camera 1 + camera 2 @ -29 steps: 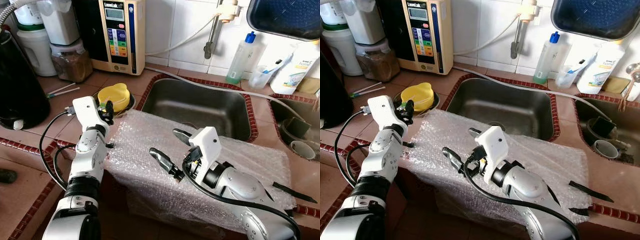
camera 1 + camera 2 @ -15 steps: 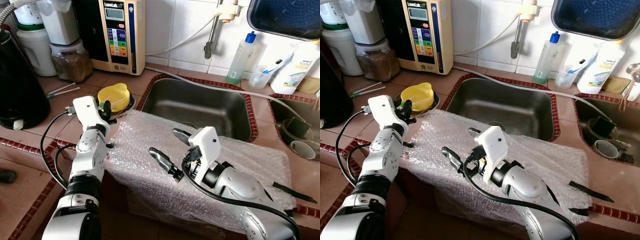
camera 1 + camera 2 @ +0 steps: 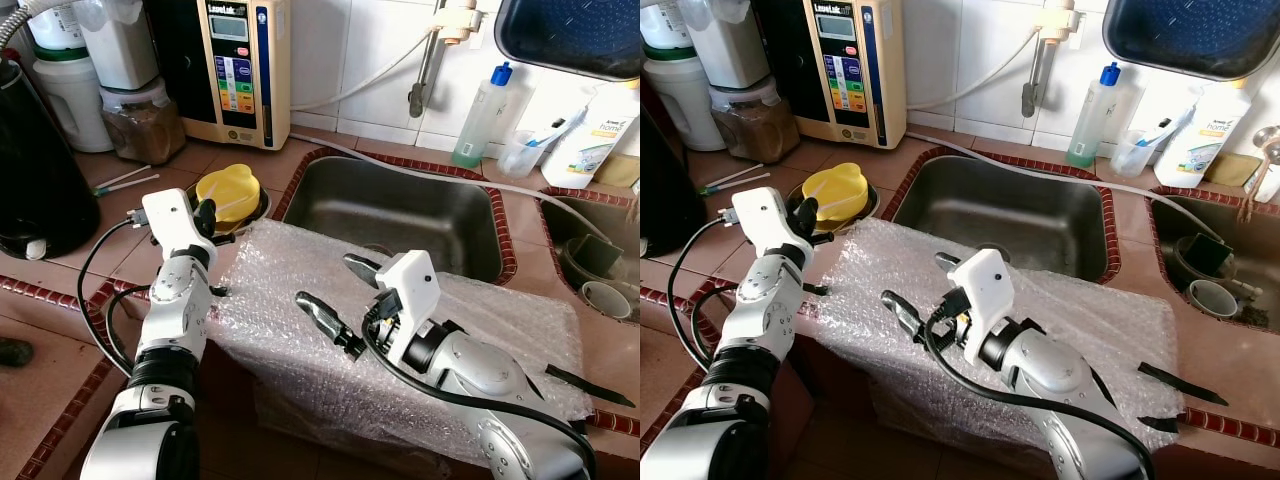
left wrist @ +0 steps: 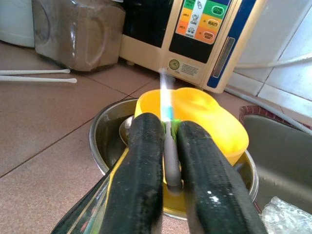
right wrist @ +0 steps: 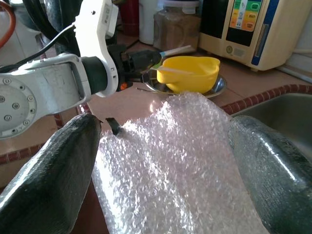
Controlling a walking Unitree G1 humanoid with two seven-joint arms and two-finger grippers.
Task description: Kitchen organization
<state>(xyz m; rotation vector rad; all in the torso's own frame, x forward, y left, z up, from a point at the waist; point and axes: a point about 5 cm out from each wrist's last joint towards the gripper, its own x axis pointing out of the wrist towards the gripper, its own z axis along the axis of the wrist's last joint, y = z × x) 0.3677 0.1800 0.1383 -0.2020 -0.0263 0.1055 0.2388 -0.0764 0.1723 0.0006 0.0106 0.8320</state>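
A yellow bowl (image 3: 230, 190) sits inside a steel bowl (image 3: 262, 206) on the tiled counter, left of the sink (image 3: 400, 215). My left gripper (image 3: 206, 213) is at the bowl's near edge. It is shut on a thin white and blue stick-like utensil (image 4: 165, 100) that points out over the yellow bowl (image 4: 204, 117). A sheet of bubble wrap (image 3: 500, 320) covers the counter's front edge. My right gripper (image 3: 325, 280) hovers open just above the bubble wrap (image 5: 165, 161), with nothing between its fingers.
A water ioniser (image 3: 235, 60), a jar of brown stuff (image 3: 145, 125) and a black appliance (image 3: 35, 170) stand at the back left. Two white sticks (image 3: 125, 180) lie on the tiles. A soap bottle (image 3: 480, 120) and a second basin (image 3: 590, 255) are at the right.
My left gripper has moved a little up and to the left, nearer the yellow bowl, still holding the utensil. My right arm has shifted slightly to the left.
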